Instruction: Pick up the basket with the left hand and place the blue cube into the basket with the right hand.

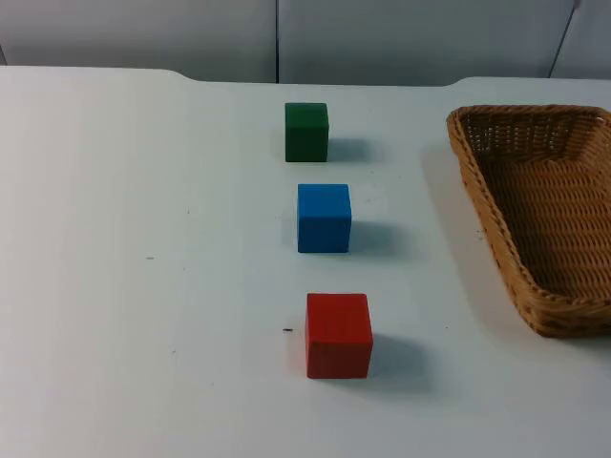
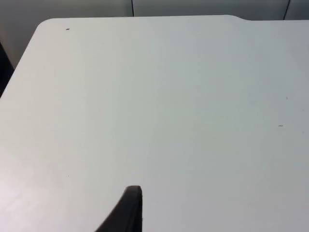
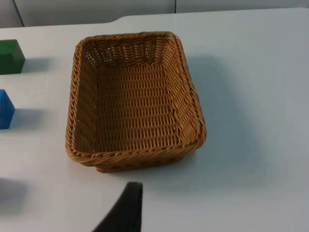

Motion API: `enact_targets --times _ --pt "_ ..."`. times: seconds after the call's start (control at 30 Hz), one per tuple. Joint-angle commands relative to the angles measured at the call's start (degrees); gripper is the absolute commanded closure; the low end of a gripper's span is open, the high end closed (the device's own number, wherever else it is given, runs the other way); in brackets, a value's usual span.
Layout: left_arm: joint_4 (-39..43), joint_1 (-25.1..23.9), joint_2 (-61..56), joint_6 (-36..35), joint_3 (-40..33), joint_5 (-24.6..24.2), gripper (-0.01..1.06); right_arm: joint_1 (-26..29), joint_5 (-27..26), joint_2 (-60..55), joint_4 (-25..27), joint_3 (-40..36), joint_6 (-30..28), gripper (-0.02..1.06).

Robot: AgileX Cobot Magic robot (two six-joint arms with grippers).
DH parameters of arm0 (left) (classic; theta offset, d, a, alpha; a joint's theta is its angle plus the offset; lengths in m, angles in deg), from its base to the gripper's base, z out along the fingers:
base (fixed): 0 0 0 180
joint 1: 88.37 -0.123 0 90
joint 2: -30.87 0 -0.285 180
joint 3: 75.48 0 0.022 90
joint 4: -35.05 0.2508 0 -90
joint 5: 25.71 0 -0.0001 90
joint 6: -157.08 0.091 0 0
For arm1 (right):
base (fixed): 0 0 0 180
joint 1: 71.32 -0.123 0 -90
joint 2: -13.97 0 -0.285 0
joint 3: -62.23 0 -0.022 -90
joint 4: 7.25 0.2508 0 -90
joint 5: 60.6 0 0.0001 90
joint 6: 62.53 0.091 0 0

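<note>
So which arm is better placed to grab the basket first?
The right, judging by position: the woven brown wicker basket lies directly before the right claw, at the table's right side. The left claw faces bare white table. The task assigns the left, though.

On the white table (image 1: 143, 239), a green cube (image 1: 306, 132), a blue cube (image 1: 324, 218) and a red cube (image 1: 338, 335) stand apart in a line running from the grey partition wall (image 1: 401, 38) toward the camera, with the wicker basket (image 1: 544, 215) well to their right.
</note>
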Motion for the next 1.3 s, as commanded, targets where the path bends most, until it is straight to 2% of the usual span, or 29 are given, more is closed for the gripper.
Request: enact_targets --times 0.0,0.23,0.33,0.5,0.63,0.67,0.87,1.0,1.03,1.17,1.27 --pt "-0.36 0.33 -0.28 0.05 -0.52 0.31 0.03 0.27 -0.28 0.13 0.24 -0.55 -0.25 0.0" --pt "-2.66 0.33 -0.28 2.4 0.17 1.29 0.03 0.27 -0.28 0.13 0.24 -0.55 -0.25 0.0" --pt "-3.45 0.33 -0.25 2.89 2.5 3.57 0.03 0.26 -0.28 0.13 0.24 -0.55 -0.25 0.0" --pt "-4.07 0.33 5.61 3.26 6.25 6.34 0.03 0.26 -0.28 0.13 0.24 -0.55 -0.25 0.0" --pt "-6.53 0.33 12.85 3.26 9.34 11.38 0.03 0.26 -0.28 0.13 0.24 -0.55 -0.25 0.0" --pt "-6.53 0.33 12.85 3.26 9.34 11.38 0.03 0.26 -0.28 0.13 0.24 -0.55 -0.25 0.0" --pt "-13.84 0.33 22.59 7.6 13.16 16.24 0.03 0.26 -0.28 0.13 0.24 -0.55 -0.02 0.0" --pt "-22.86 0.33 30.25 14.3 15.49 18.59 0.03 0.26 -0.28 0.13 0.13 -0.55 0.12 0.0" --pt "-22.86 0.33 30.25 14.3 15.49 18.59 0.03 0.26 -0.28 0.13 0.13 -0.55 0.12 0.0" --pt "-33.79 0.33 39.09 22.87 17.49 19.26 0.03 0.26 -0.28 0.13 0.13 -0.55 0.12 0.0" --pt "-37.45 0.33 43.52 25.78 17.87 19.05 0.03 0.26 -0.28 0.13 0.13 -0.55 0.13 0.01"
